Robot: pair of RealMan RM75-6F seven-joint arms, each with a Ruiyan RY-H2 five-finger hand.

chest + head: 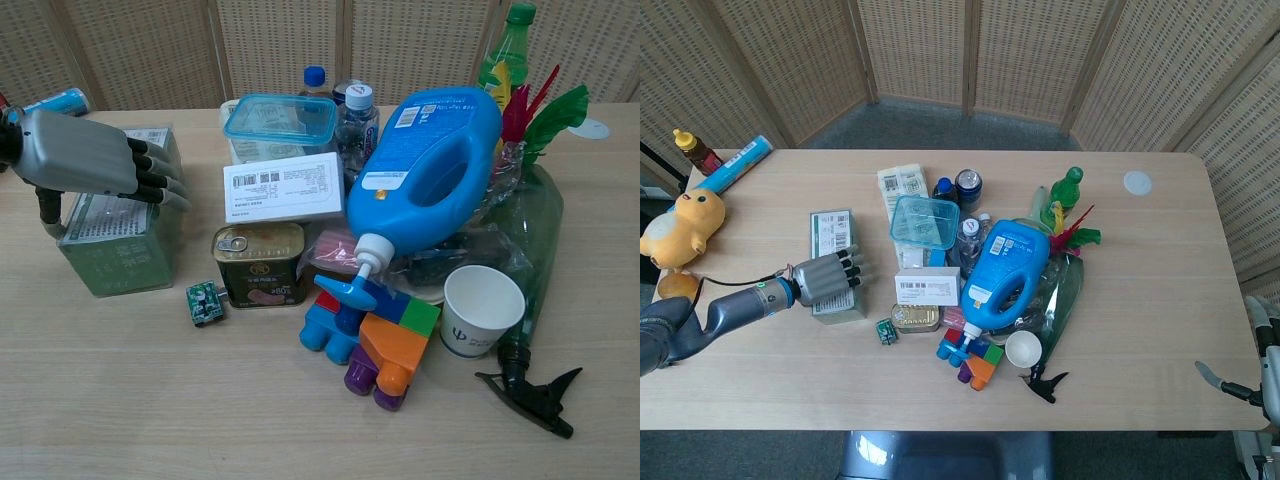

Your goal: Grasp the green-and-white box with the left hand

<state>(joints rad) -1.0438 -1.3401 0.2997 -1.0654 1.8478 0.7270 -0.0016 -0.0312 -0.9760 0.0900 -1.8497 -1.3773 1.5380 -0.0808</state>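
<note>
The green-and-white box point(834, 232) point(115, 252) lies on the table left of the clutter pile. My left hand point(824, 278) point(85, 158) lies over its near end, palm down. Its fingers point(152, 175) stretch across the top toward the box's right edge, and the thumb point(46, 212) hangs down against the left face. The fingers are not closed around the box. Only the outstretched thumb and some fingers of my right hand point(1218, 380) show at the right edge of the head view, and its pose is unclear.
Right of the box lie a small green chip point(203, 302), a meat tin point(259, 264), a white labelled carton point(283, 187) and a blue-lidded tub point(279, 118). A blue detergent jug point(434, 165), toy blocks point(372, 340) and a paper cup point(481, 310) lie further right. A yellow plush duck point(680, 225) is on the left.
</note>
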